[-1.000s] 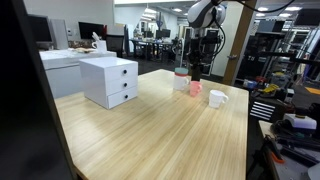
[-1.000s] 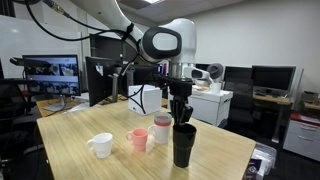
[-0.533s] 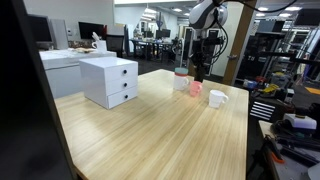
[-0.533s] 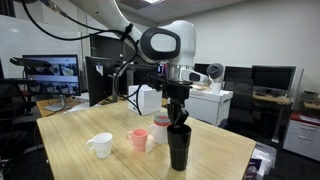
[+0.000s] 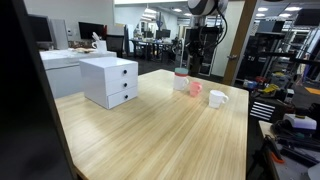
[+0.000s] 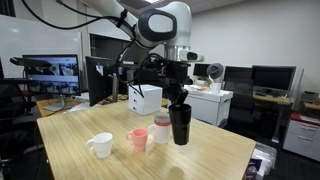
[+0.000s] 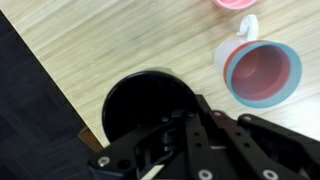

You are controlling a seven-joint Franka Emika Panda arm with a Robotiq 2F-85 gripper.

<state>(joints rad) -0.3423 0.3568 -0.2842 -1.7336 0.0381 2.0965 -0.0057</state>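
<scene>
Hand (image 6: 178, 103) clamped on black cup (image 6: 181, 127), clear of table (image 6: 216, 150); pink cup (image 6: 138, 139) near.

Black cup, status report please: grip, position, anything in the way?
Pincer shut on black cup at its rim. Cup upright, hanging clear of the table. White-and-pink cup close beside, apart; pink mug farther off.

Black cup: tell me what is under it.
The black cup hangs in the gripper, clear of the wooden table. Beneath it an exterior view shows only tabletop. In the wrist view the cup itself covers that spot, so nothing under it can be seen there.
</scene>
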